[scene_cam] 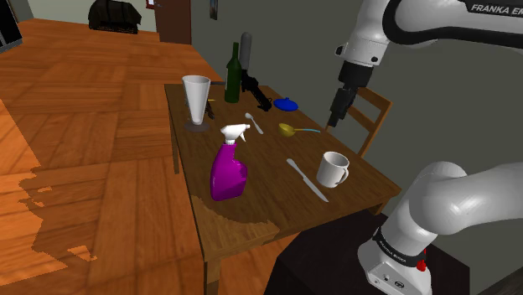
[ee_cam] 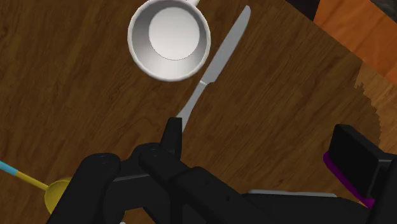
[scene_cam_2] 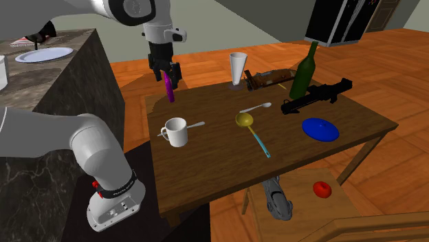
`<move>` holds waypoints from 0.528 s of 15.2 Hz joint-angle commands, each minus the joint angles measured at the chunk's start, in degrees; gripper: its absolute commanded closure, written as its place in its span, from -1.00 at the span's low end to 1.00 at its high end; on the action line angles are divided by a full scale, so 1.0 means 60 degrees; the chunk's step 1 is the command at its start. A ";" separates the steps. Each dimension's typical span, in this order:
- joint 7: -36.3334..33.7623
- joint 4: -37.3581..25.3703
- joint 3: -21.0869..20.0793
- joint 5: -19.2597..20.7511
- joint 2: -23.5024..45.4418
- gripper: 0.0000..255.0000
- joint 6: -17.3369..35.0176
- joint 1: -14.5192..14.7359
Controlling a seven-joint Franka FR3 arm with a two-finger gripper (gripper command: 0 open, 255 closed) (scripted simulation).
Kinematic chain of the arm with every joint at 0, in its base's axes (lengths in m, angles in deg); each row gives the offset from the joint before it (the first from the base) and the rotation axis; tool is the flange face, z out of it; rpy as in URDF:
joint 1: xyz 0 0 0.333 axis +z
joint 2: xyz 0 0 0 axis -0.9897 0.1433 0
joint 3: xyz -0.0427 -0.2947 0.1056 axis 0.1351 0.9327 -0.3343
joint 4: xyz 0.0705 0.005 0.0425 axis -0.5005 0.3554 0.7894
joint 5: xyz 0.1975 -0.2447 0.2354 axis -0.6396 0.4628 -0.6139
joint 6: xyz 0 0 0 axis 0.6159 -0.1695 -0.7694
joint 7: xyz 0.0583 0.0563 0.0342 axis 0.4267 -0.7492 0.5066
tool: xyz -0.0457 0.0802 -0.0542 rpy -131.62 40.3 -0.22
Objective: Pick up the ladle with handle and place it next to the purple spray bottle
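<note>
The ladle (scene_cam: 292,130) has a yellow bowl and a thin blue handle and lies flat on the brown table (scene_cam: 260,201), between the spoon and the mug; its bowl and handle show as the ladle (scene_cam_2: 250,129) and the ladle (ee_cam: 52,192). The purple spray bottle (scene_cam: 227,170) with a white trigger head stands near the table's front edge; the hand partly hides the bottle (scene_cam_2: 170,90). My gripper (scene_cam: 334,117) hangs open above the table near the mug, apart from the ladle. The gripper (scene_cam_2: 168,75) holds nothing. Nothing lies between the fingers of the gripper (ee_cam: 264,137), which looks down on bare wood.
A white mug (scene_cam: 333,169) and a knife (scene_cam: 307,179) lie below the hand. A spoon (scene_cam: 254,123), white cup (scene_cam: 196,99), green bottle (scene_cam: 233,74), black tool (scene_cam: 256,92) and blue plate (scene_cam: 287,104) stand farther back. A chair (scene_cam: 369,117) stands beside the table.
</note>
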 commanded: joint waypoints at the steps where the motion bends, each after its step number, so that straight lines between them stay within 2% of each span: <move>1: 0.0000 0.0000 0.0000 0.0000 0.0000 -1.00 0.0000 0.0000; 8: 0.3061 0.1070 0.1452 0.1290 0.0378 -1.00 0.1763 0.0037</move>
